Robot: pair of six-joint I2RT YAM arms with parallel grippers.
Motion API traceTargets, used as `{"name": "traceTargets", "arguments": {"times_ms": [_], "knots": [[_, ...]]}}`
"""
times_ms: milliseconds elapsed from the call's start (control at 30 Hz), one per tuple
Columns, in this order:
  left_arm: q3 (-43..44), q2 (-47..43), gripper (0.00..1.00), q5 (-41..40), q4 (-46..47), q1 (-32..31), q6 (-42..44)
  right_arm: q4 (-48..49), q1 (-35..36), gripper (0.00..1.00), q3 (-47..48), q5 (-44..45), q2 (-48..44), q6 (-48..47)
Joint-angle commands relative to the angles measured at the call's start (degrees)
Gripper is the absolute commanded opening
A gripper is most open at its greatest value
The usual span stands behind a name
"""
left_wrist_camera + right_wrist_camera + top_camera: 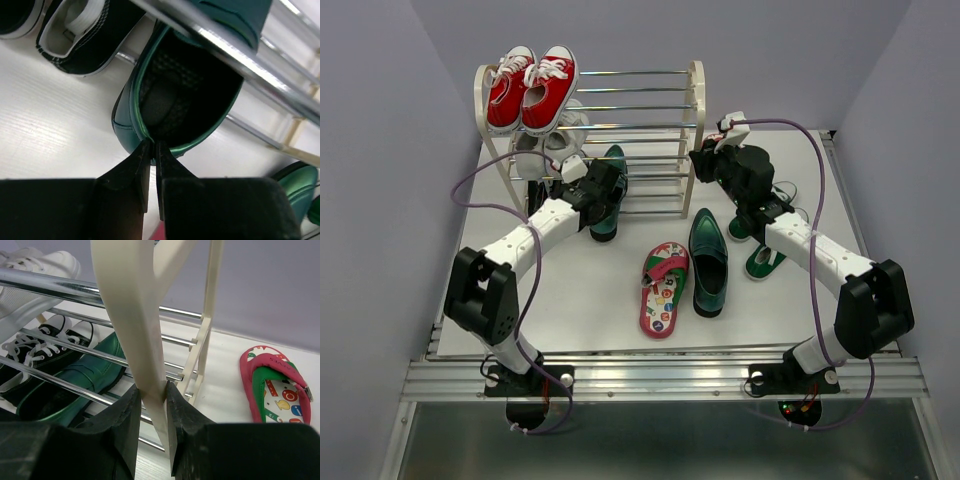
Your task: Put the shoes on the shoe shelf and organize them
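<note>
The shoe shelf (pixel 694 110) stands at the back. My left gripper (pixel 601 192) is shut on the heel rim of a dark green loafer (pixel 610 205) whose toe lies on the bottom rods. In the left wrist view the fingertips (pixel 145 150) pinch the heel of that loafer (pixel 125 132). My right gripper (pixel 704 160) is shut on the shelf's cream right side frame (pixel 135 315). The second loafer (pixel 707 262) and a pink flip-flop (pixel 663 288) lie on the table in front. Green canvas sneakers (pixel 763 262) lie at the right, partly hidden by my right arm.
Red sneakers (pixel 532 88) sit on the top tier, white sneakers (pixel 552 135) on the middle tier and black sneakers (pixel 30 350) on the bottom. The held loafer (pixel 75 385) lies beside the black pair. Chrome rods (pixel 240 60) cross just above it.
</note>
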Motion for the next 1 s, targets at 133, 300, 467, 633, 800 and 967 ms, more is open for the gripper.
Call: {"name": "traceTargets", "arguments": {"times_ms": [133, 300, 467, 633, 800, 967], "knots": [[3.41, -1.54, 0.00, -3.24, 12.54, 0.36, -0.53, -2.56, 0.77, 0.04, 2.22, -0.49, -0.26, -0.14], [2.62, 0.56, 0.00, -3.85, 15.26, 0.36, -1.67, -3.79, 0.77, 0.01, 3.01, -2.49, 0.53, -0.23], [1.74, 1.71, 0.00, -7.02, 15.35, 0.27, -2.82, -4.58, 0.77, 0.01, 3.45, -3.12, 0.35, -0.67], [-0.71, 3.03, 0.00, -8.43, 14.65, 0.27, -4.30, -5.11, 0.77, 0.01, 3.54, -3.30, 0.18, -0.93], [-1.25, 4.78, 0.00, -6.85, 14.30, 0.27, -5.37, -5.20, 0.77, 0.01, 3.62, -3.48, 0.18, -1.11], [-0.37, 2.77, 0.00, -6.32, 14.12, 0.27, -4.31, -5.90, 0.77, 0.02, 3.98, -3.65, 0.62, -1.28]]}}
